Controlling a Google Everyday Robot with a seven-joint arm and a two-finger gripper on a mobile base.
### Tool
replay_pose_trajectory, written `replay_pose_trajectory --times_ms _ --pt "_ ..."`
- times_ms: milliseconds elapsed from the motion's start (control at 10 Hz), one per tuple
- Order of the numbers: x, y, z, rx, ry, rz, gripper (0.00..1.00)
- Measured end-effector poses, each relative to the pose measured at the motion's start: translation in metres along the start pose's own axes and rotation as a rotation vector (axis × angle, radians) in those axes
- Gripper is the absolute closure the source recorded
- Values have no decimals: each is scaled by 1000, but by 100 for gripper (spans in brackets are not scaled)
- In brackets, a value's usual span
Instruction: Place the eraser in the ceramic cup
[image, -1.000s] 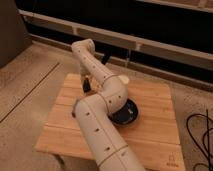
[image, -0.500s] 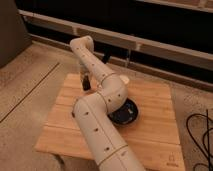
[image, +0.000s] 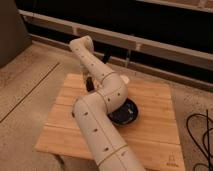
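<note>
My white arm reaches from the bottom of the camera view over a wooden table (image: 155, 125) and bends down at the far left part. The gripper (image: 89, 83) is the dark piece under the arm's end, low over the table's far side. A bit of the cream-white ceramic cup (image: 125, 79) shows just right of the arm, about a hand's width from the gripper. The eraser is hidden; I cannot tell whether it is in the gripper.
A wide dark bowl (image: 128, 113) sits mid-table, partly behind my arm. A black cable (image: 202, 137) lies on the floor at the right. A dark wall with a pale ledge (image: 165, 47) runs behind the table. Speckled floor lies at the left.
The arm's upper bend has shifted slightly left and away; the gripper stays low over the far left of the table.
</note>
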Motion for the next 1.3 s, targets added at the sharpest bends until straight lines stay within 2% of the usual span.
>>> replay_pose_trajectory --times_ms 300,400,500,600,700,800,900,1000,1100,1200,1300 --pt "-1 -1 -2 5 -4 -1 100" --pt "-12 -10 -22 24 -62 2 100" --pt "-27 -13 -43 -3 -143 22 100" --pt "-41 -9 -62 -55 -214 49 100" --pt "-61 3 -88 -189 -320 98 100" --pt "-72 10 -104 -271 -380 119 100" --pt "-86 19 -128 -388 -462 141 100" --pt "-94 23 -143 -465 -510 150 100" --pt "-96 23 -148 -515 -534 146 100" --pt "-95 20 -141 -529 -528 139 100" --pt "-86 12 -119 -509 -485 123 100"
